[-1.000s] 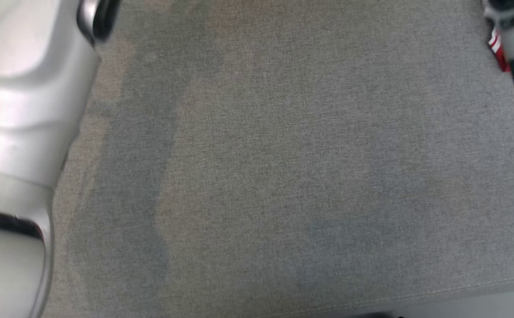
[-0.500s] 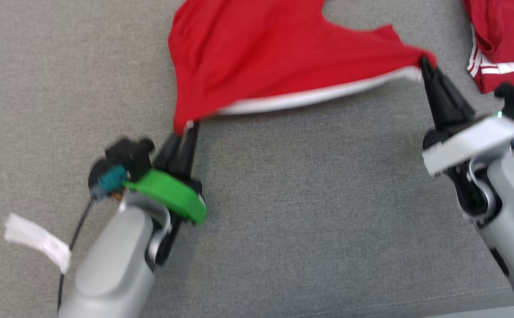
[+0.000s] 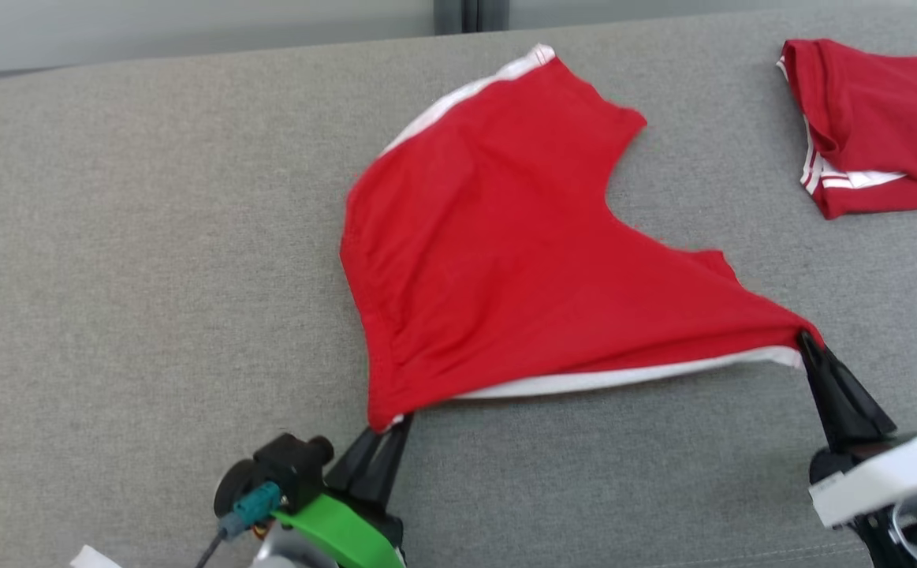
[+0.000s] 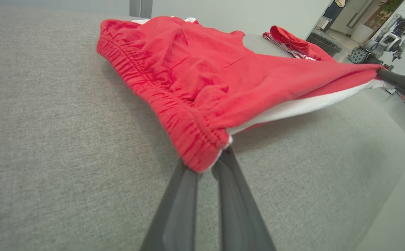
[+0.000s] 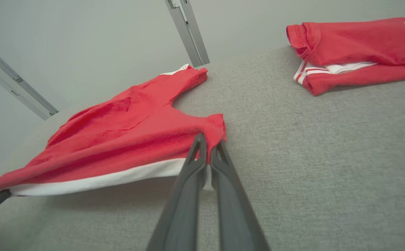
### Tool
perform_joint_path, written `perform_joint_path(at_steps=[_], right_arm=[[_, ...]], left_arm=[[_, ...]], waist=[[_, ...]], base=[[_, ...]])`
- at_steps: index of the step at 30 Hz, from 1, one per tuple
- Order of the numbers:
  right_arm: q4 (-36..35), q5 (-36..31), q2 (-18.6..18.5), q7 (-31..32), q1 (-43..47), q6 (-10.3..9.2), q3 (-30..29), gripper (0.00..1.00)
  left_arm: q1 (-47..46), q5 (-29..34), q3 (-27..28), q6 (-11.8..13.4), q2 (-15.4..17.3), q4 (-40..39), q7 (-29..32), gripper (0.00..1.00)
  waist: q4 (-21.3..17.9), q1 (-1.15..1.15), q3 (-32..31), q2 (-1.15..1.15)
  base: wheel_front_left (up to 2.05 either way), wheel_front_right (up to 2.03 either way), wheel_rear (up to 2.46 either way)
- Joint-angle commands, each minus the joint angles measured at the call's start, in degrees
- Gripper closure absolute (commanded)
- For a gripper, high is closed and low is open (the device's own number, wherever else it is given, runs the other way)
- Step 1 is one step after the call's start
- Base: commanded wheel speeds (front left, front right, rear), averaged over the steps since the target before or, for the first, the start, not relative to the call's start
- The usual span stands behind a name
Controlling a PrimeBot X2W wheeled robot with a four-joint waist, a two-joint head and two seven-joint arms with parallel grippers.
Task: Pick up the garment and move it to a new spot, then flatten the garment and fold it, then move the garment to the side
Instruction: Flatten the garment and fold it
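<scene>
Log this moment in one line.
left gripper: shut on red white-trimmed shorts, waistband corner | right gripper: shut on leg hem | shorts: stretched taut over grey fabric cushion | folded red shirt: right

The garment (image 3: 505,268) is showing as soft, matt red cloth, its waistband (image 4: 174,111) puckering into ribbed gathers and a smooth white cloth trim (image 3: 624,377) edging one side. The cushion (image 3: 150,276) beneath is presenting a coarse grey woven fabric, matt and lightly flecked, with a stitched seam. The fingers of the left gripper (image 3: 393,424) and the right gripper (image 3: 805,339) are looking like smooth dark plastic with a dull sheen, while the green housing (image 3: 332,536) and the white housing (image 3: 876,481) are appearing as smooth moulded plastic. A second red garment (image 3: 876,126) is showing similar matt cloth, white-striped.
</scene>
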Motion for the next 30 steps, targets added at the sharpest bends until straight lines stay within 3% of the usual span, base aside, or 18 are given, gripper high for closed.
perform_joint_path(at_steps=[1,6,12,19,30], right_arm=[[-0.8,-0.2,0.4,-0.1,1.9,-0.07,-1.1,1.0],[-2.7,-0.9,1.7,-0.1,5.0,-0.06,-3.6,1.0],[-2.4,-2.0,2.2,0.4,-0.6,-0.07,-4.5,1.0],[2.8,-2.6,1.1,1.7,-14.7,-0.07,-3.0,1.0],[19.3,-5.2,-0.9,6.1,-42.5,-0.06,6.4,1.0]], left_arm=[[1.7,0.2,-0.3,0.5,1.0,-1.1,0.7,1.0],[3.6,-0.1,-1.4,0.9,1.9,-5.2,2.5,1.0],[0.5,0.3,-0.7,0.4,1.6,-5.6,1.3,1.0],[-7.0,1.2,-0.5,-0.9,-0.9,-2.2,0.3,1.0],[-20.5,0.4,1.4,-2.3,-6.6,6.2,-1.0,1.0]], waist=[[0.2,0.0,-1.2,0.0],[0.0,0.0,-1.3,0.0],[0.2,0.0,0.1,0.0],[2.1,0.0,3.6,0.0],[8.6,0.0,11.2,0.0]], base=[[0.0,0.0,0.0],[0.0,0.0,0.0],[0.0,0.0,0.0],[0.0,0.0,0.0],[0.0,0.0,0.0]])
